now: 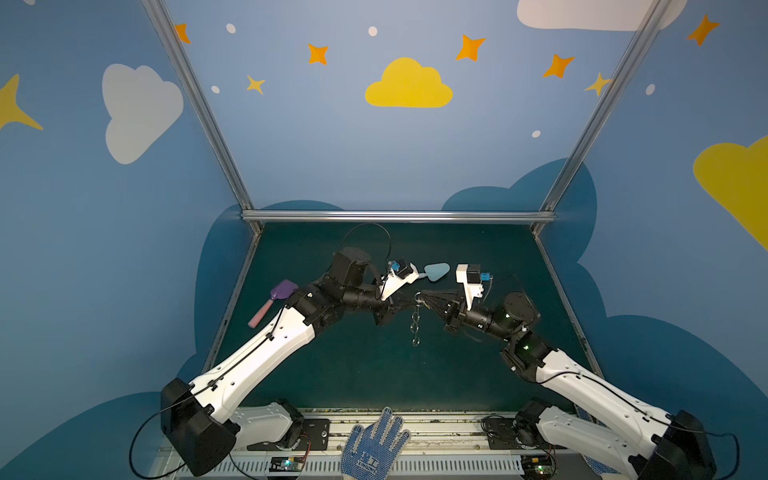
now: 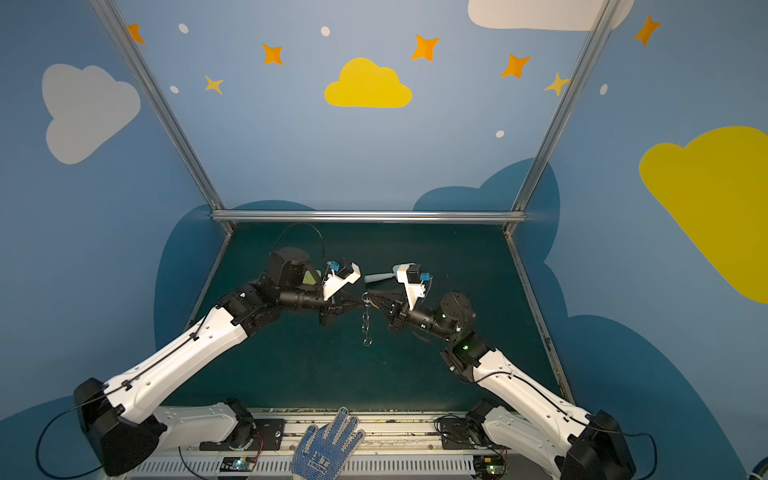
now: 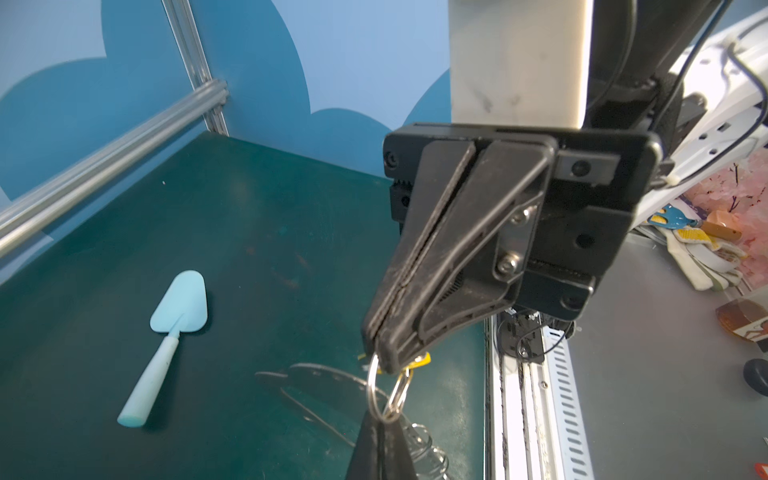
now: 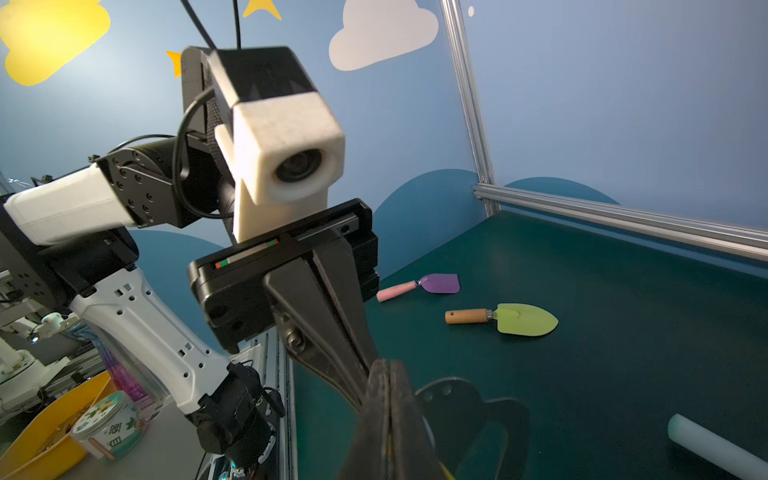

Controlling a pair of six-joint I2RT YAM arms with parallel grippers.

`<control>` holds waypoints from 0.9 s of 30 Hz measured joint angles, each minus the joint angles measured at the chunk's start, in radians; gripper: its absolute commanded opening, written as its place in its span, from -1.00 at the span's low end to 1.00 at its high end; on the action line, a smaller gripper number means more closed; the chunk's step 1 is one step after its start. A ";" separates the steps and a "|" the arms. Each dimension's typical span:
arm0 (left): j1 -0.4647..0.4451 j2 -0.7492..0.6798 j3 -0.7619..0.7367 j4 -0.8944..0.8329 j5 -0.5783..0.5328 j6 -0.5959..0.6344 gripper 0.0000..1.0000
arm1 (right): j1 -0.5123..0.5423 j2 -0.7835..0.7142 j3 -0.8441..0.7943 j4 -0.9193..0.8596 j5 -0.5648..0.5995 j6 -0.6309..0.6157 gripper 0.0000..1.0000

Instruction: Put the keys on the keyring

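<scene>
Our right gripper (image 3: 376,353) is clamped on the keys (image 3: 422,361). Our left gripper (image 3: 378,424), also pressed together, meets it tip to tip from the opposite side. The keyring (image 4: 465,401) sits just below both tips, about equally near either arm.

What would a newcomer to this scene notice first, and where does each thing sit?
Most striking are the two arms meeting tip to tip above the middle of the green table. The left gripper is shut on a metal ring, the shut right gripper meets it from the opposite side, and a chain of small rings dangles below. A blue-dotted glove lies at the near edge, and a light blue toy shovel lies behind the grippers.
</scene>
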 measured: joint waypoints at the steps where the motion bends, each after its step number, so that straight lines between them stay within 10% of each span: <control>1: 0.000 0.000 -0.002 0.009 0.000 -0.005 -0.92 | 0.000 0.000 -0.003 0.010 0.008 0.009 -1.00; 27: -0.011 -0.026 -0.072 0.054 -0.035 -0.081 -0.22 | 0.000 -0.034 -0.039 0.076 0.186 0.047 -1.00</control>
